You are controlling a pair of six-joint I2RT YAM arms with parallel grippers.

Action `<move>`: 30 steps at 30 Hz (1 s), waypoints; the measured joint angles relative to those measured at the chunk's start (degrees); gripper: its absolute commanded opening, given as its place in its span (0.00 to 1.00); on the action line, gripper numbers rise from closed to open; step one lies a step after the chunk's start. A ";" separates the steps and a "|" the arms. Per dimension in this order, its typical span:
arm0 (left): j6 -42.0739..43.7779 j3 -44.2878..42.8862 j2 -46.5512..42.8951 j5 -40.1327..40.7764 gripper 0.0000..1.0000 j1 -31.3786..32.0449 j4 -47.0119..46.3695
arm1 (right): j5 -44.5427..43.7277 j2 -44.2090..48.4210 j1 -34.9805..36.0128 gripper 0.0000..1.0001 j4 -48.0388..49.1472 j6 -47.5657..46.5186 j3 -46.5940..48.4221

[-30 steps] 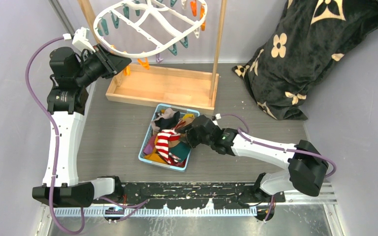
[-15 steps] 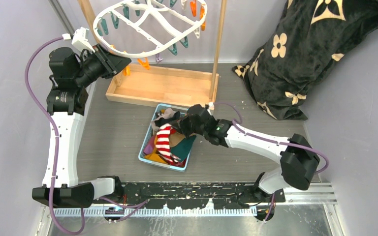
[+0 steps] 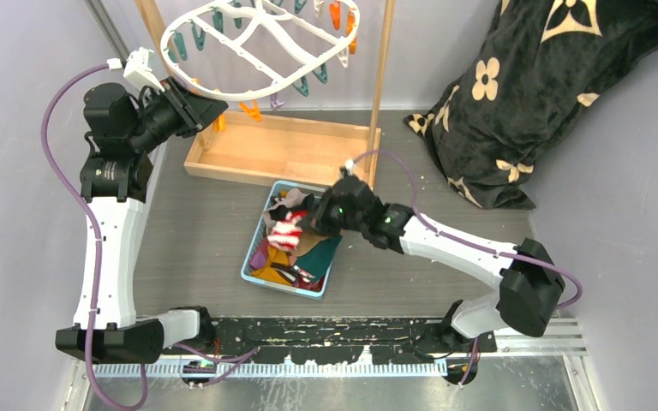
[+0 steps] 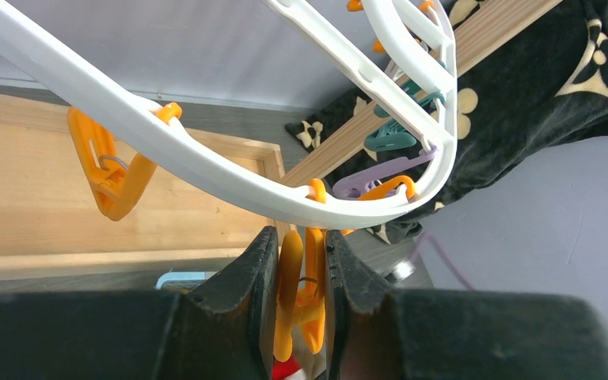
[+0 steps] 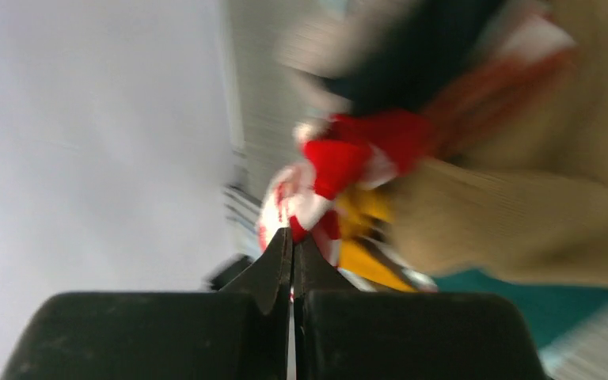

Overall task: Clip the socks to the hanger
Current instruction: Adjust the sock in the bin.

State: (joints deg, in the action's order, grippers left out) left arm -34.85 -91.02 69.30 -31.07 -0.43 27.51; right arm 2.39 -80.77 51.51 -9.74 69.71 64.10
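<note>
Top external view: we found the red-white striped sock [image 3: 285, 233] bunched above the heap of socks [image 3: 321, 253] in the blue bin [image 3: 281, 288] at table centre. The hanger [image 3: 223, 92] hung well apart toward 11 o'clock. We judged the sock light, limp and stretchy, liable to sag and fold below any pinch. A hold near the cuff edge, leaving a free margin of fabric for a clip, seemed best. The right gripper [image 3: 315, 223], at the sock's 3 o'clock side, appeared clenched. The right wrist view, though blurred, showed its fingertips [image 5: 277, 261] pressed together with red and white fabric caught at their ends. The left gripper [image 3: 216, 107] sat at the 7 o'clock point of the hanger's rim. The left wrist view showed its fingers [image 4: 253, 269] narrowly parted and bearing on both sides of an orange clip [image 4: 301, 305] hanging from that rim. We took this as a squeeze on the clip.
</note>
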 measured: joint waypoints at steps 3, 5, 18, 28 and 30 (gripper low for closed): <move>0.26 0.00 -0.02 0.00 0.00 0.00 -0.02 | 2.71 0.76 0.13 0.01 -0.20 0.46 -11.41; 0.44 0.02 -0.02 0.00 0.00 0.00 -0.02 | 3.74 0.81 0.63 0.03 -1.99 -0.17 -15.65; 0.66 0.07 -0.02 0.00 0.00 0.00 -0.02 | 5.84 5.53 1.79 0.50 -7.82 -8.35 -15.80; 0.66 0.07 -0.02 0.00 0.00 0.00 -0.02 | 5.42 5.05 1.75 0.38 -4.79 -10.34 -14.05; 0.68 0.07 -0.02 0.00 0.00 0.00 -0.02 | 5.40 4.48 1.73 0.35 -4.09 -10.47 -14.05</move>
State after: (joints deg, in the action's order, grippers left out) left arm -34.17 -90.96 69.28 -31.07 -0.43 27.49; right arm 7.79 -76.29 53.23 -13.82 59.24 50.04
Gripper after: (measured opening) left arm 0.223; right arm 0.385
